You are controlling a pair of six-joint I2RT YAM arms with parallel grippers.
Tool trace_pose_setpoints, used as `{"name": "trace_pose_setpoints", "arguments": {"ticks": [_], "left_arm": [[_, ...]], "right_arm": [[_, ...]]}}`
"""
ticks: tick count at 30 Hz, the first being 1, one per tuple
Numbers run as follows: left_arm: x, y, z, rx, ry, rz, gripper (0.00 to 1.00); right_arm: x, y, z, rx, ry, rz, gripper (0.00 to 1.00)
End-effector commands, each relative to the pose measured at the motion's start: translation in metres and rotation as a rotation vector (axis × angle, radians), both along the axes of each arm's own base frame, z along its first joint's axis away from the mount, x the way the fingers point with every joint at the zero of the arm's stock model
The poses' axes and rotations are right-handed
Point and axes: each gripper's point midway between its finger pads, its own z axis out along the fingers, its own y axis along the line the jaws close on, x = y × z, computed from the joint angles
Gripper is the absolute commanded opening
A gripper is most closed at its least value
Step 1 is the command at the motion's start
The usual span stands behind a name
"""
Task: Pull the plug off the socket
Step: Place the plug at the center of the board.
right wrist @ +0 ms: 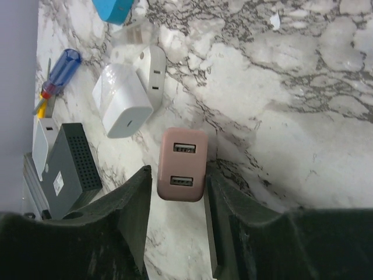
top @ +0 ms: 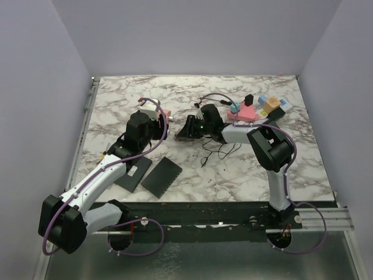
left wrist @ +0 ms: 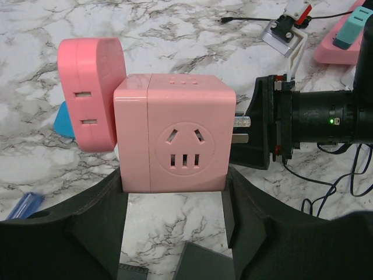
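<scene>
My left gripper (top: 165, 115) (left wrist: 175, 175) is shut on a pink cube socket (left wrist: 175, 134) and holds it above the table. A pink oval adapter (left wrist: 90, 93) sits against the cube's left side. My right gripper (top: 185, 127) (right wrist: 178, 174) is open around a pink plug with two USB ports (right wrist: 182, 164). In the left wrist view the right gripper (left wrist: 262, 128) is just right of the cube. Two bare metal prongs (left wrist: 242, 122) stick out of the cube, their tips free. No long white power strip shows.
A pink strip (top: 247, 114) with a teal plug (top: 234, 108) and coloured blocks (top: 271, 105) lie back right. Two black pads (top: 161, 175) lie near the front. Thin black cables (top: 215, 153) trail mid-table. A white charger (right wrist: 122, 102), a screwdriver (right wrist: 58, 70) and a grey box (right wrist: 67, 169) lie left.
</scene>
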Motion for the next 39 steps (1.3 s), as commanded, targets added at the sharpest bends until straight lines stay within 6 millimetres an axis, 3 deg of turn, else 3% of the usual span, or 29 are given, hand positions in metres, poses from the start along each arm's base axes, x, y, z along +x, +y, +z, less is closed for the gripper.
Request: {"name": "trace_pose_setpoints", "arguments": {"ticks": [1,5,8,15,20,25,29,35,39], "left_arm": [[0.002,-0.007,0.009,-0.021,-0.032,-0.028,0.00],[0.001,-0.005,0.009,-0.018,-0.038,-0.026,0.00],[0.001,-0.006,0.009,-0.018,-0.038,-0.027,0.00],[0.001,-0.007,0.011,-0.023,-0.040,-0.034,0.00],[-0.003,-0.012,0.010,-0.015,-0.047,-0.081,0.00],[-0.015,-0.041,0.015,-0.043,-0.066,-0.254,0.00],[-0.043,-0.077,0.019,-0.049,-0.099,-0.491,0.00],[-0.096,-0.125,0.024,-0.108,-0.081,-0.810,0.00],[-0.100,-0.132,0.021,-0.117,-0.084,-0.812,0.00]], "right_arm": [[0.008,0.014,-0.003,0.014,-0.016,-0.001,0.50],[0.015,0.005,-0.009,-0.067,-0.064,-0.049,0.59],[0.015,-0.004,-0.003,-0.098,-0.103,-0.069,0.67],[0.005,-0.022,0.043,-0.074,-0.222,-0.077,0.82],[-0.004,-0.054,0.080,-0.027,-0.255,-0.100,0.86],[-0.022,-0.090,0.130,0.082,-0.321,-0.048,0.88],[-0.054,-0.104,0.167,0.193,-0.351,0.106,0.89],[-0.110,-0.106,0.202,0.225,-0.437,0.370,0.89],[-0.117,-0.111,0.204,0.206,-0.367,0.343,0.89]]}}
